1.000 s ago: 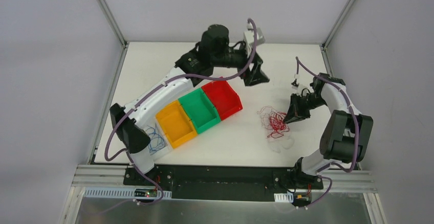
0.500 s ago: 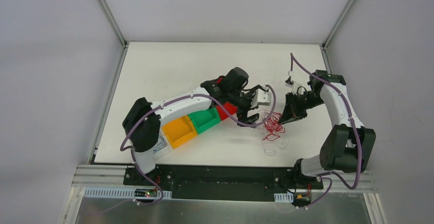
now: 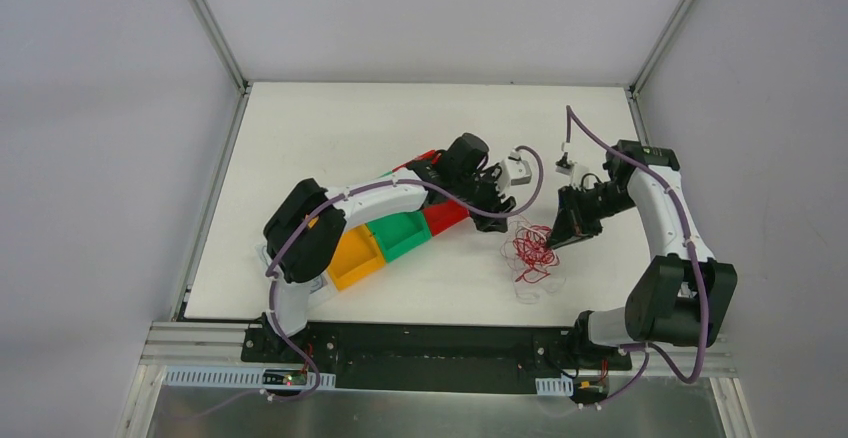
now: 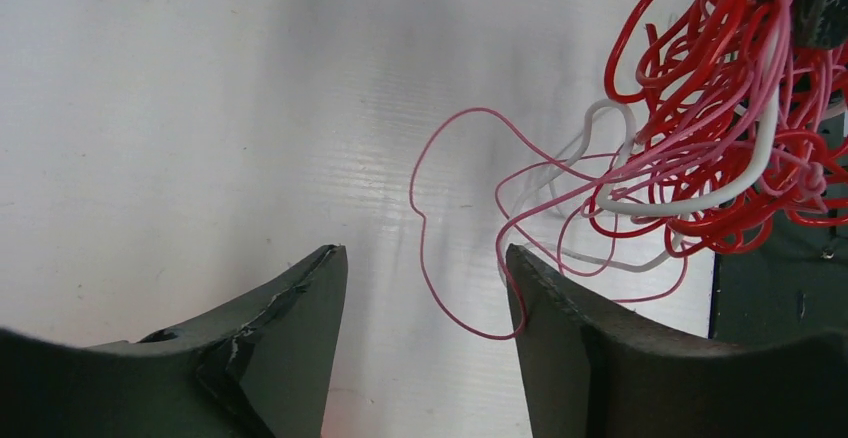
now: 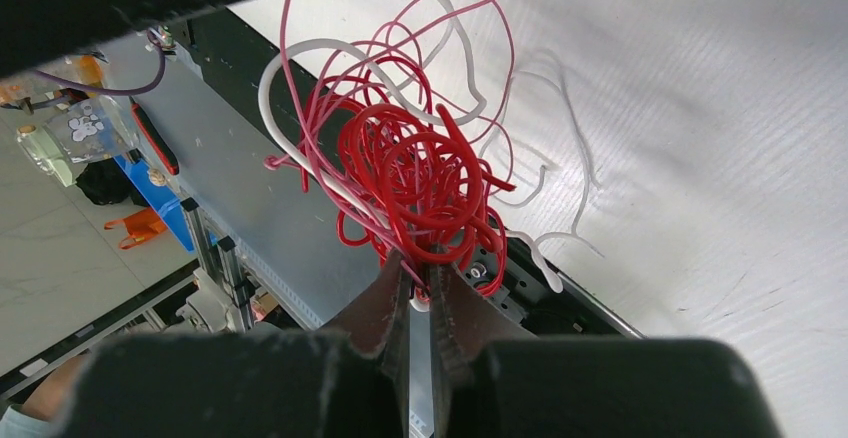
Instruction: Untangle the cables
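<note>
The cables are a tangle [image 3: 530, 246] of bright red, pink and white wires, right of the table's middle. My right gripper [image 3: 551, 242] is shut on the red bundle, and the right wrist view shows the coils [image 5: 420, 168] bunched just beyond its closed tips [image 5: 425, 266]. My left gripper [image 3: 499, 222] sits just left of the tangle, low over the table. It is open [image 4: 425, 273], and a thin pink loop [image 4: 422, 248] lies between its fingers, touching the right finger [image 4: 560, 308]. The main knot [image 4: 720, 128] hangs at the upper right of that view.
Red [image 3: 447, 216], green [image 3: 400, 234] and orange [image 3: 352, 256] bins stand in a row under the left arm. Loose white wire [image 3: 530, 288] trails on the table below the tangle. The table's near edge and black base rail [image 3: 430, 343] are close by.
My left arm came almost straight down to the tangle's left side, and its jaws narrowed. My right gripper kept its hold and rose slightly.
</note>
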### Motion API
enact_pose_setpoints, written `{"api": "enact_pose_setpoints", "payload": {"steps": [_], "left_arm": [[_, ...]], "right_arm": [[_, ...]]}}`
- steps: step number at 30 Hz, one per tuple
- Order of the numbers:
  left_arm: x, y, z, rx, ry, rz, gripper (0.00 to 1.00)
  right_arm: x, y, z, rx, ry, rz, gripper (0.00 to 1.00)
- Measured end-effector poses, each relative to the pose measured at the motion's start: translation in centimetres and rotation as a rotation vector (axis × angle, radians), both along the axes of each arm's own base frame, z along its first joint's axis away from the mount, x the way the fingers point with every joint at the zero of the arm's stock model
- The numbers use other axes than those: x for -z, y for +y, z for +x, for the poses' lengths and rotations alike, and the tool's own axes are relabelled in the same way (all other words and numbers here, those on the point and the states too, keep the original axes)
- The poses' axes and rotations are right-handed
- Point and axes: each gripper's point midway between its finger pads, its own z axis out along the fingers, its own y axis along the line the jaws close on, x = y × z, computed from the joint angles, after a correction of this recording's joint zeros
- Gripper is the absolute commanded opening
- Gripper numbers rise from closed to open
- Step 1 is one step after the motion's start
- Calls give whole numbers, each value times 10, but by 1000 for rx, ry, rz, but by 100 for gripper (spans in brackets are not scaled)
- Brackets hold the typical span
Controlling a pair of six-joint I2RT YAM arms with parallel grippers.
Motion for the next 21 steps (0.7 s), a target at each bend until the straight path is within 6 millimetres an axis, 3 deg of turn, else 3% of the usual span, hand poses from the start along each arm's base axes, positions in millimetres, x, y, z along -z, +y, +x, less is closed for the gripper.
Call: {"api": "enact_pose_setpoints", "payload": {"steps": [11, 17, 18, 21], "left_arm": [[-9, 1, 3, -46, 6, -28, 41], [-13, -10, 7, -71, -48, -18, 11], [-13, -12, 8, -75, -50, -19, 1], [-14, -17, 5, -68, -43, -26, 0]], "right_arm": [[0, 3, -5, -8, 18, 20, 0], [4, 5, -11, -39, 95, 59, 3], [6, 5, -11, -45, 116, 62, 3], [15, 3, -10, -55, 168, 60, 6]]}}
